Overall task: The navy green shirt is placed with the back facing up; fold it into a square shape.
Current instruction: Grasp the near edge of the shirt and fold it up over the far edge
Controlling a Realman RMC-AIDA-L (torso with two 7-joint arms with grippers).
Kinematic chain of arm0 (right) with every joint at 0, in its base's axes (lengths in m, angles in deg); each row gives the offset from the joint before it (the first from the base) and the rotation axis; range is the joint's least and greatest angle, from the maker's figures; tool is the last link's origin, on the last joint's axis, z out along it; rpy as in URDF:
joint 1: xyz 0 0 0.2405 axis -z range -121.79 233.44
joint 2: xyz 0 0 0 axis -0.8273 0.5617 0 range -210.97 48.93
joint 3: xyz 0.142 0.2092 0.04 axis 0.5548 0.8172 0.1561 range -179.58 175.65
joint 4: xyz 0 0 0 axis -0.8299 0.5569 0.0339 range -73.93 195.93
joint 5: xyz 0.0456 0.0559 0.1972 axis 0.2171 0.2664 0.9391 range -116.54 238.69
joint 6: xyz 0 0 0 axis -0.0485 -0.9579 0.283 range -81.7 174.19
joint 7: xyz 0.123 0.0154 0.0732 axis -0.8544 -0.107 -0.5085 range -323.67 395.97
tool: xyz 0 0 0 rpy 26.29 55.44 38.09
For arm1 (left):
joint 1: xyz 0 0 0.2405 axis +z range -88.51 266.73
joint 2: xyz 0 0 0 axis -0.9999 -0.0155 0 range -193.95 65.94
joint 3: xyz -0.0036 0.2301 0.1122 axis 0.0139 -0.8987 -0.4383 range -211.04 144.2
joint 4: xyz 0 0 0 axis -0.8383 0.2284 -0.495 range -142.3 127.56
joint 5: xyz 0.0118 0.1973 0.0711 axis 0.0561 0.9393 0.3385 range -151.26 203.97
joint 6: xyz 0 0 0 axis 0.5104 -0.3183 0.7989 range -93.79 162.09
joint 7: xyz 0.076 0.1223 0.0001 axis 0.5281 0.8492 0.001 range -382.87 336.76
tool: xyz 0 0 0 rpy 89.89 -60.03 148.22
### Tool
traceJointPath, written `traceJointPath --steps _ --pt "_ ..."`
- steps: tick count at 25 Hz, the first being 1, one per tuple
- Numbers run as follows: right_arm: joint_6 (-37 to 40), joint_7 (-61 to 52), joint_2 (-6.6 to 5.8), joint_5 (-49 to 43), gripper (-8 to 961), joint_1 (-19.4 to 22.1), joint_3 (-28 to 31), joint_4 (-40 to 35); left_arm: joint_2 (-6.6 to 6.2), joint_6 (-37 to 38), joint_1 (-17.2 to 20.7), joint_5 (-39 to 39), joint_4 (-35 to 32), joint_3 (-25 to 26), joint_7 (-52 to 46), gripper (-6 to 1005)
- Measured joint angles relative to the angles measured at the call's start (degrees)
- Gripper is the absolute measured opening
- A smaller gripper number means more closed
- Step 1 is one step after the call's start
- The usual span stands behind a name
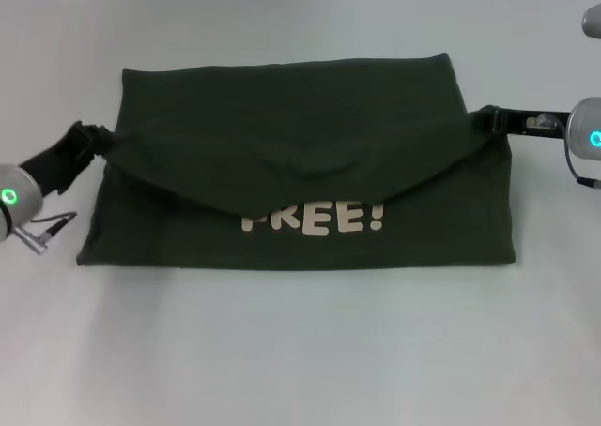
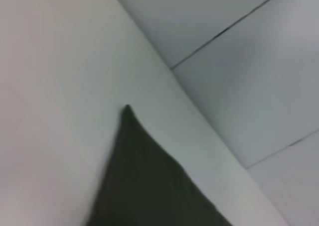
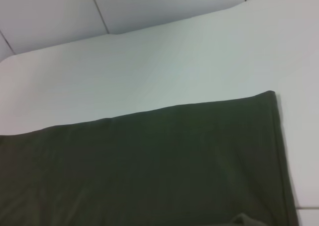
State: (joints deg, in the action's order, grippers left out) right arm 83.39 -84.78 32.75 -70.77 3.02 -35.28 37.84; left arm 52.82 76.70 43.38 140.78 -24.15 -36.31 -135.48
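Observation:
The navy green shirt (image 1: 291, 163) lies on the white table, its upper part folded down over the lower part. White letters reading "FREE!" (image 1: 315, 220) peek out below the fold's sagging edge. My left gripper (image 1: 97, 144) is at the shirt's left edge, shut on a bunched corner of the folded layer. At the right edge, my right gripper (image 1: 488, 118) pinches the opposite corner. The left wrist view shows only a pointed corner of the shirt (image 2: 149, 186), and the right wrist view a flat stretch of the shirt (image 3: 149, 161); neither shows fingers.
The white table (image 1: 300, 351) spreads around the shirt on all sides. Its far edge and a tiled floor (image 2: 259, 61) show in the wrist views. A cable and plug (image 1: 47, 229) hang off my left wrist near the shirt's lower left corner.

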Motion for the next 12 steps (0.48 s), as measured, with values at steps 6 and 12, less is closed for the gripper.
traceJointPath --steps 6,12 --pt "-0.84 0.22 0.04 -0.32 342 0.19 -0.08 0.03 0.65 -2.58 0.07 -1.26 -0.48 0.29 0.02 219" --pt "-1.86 0.71 -0.68 0.34 495 0.91 0.11 -1.88 -1.36 1.26 1.21 -3.15 -1.16 0.12 -0.38 423"
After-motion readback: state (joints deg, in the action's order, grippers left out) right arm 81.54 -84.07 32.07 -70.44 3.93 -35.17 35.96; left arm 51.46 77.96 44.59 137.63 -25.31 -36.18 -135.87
